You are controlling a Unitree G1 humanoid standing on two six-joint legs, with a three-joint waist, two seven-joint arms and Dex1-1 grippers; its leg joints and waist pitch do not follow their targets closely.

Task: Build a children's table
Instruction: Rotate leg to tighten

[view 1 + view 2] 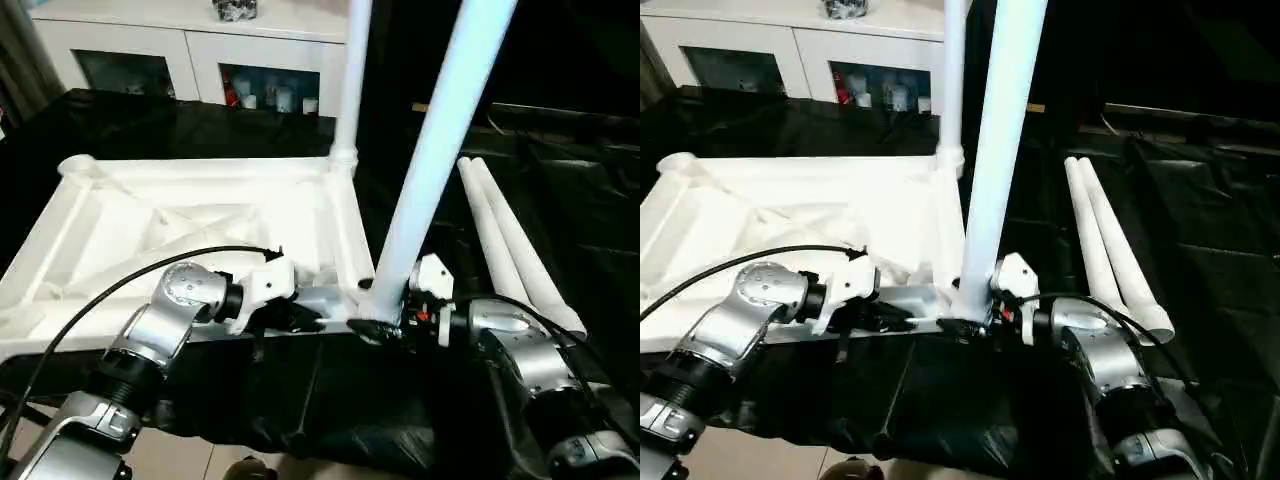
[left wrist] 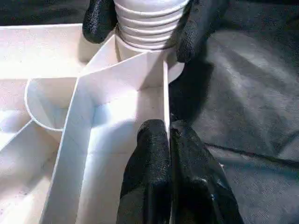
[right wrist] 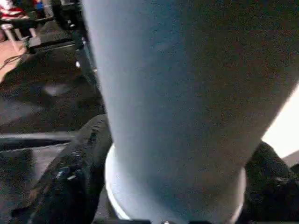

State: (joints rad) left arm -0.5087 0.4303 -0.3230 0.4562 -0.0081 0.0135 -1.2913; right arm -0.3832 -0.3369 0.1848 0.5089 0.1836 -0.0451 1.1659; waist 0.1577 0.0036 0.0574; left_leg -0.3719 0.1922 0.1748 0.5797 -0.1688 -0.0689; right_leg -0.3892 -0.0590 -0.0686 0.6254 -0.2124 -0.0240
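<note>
Our right claw [image 2: 145, 28] is wrapped round the leg [image 1: 440, 150] at its corner socket, while our left claw [image 2: 169, 154] pinches the tabletop [image 1: 200, 215] wall.

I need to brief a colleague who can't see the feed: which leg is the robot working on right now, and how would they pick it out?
Find the upturned white plastic tabletop on the black cloth. At its near right corner stands a long white tapered tube leg, leaning, with the right gripper around its base. Unlike the upright leg at the far corner and the two legs lying flat, it is the gripped one.
</note>
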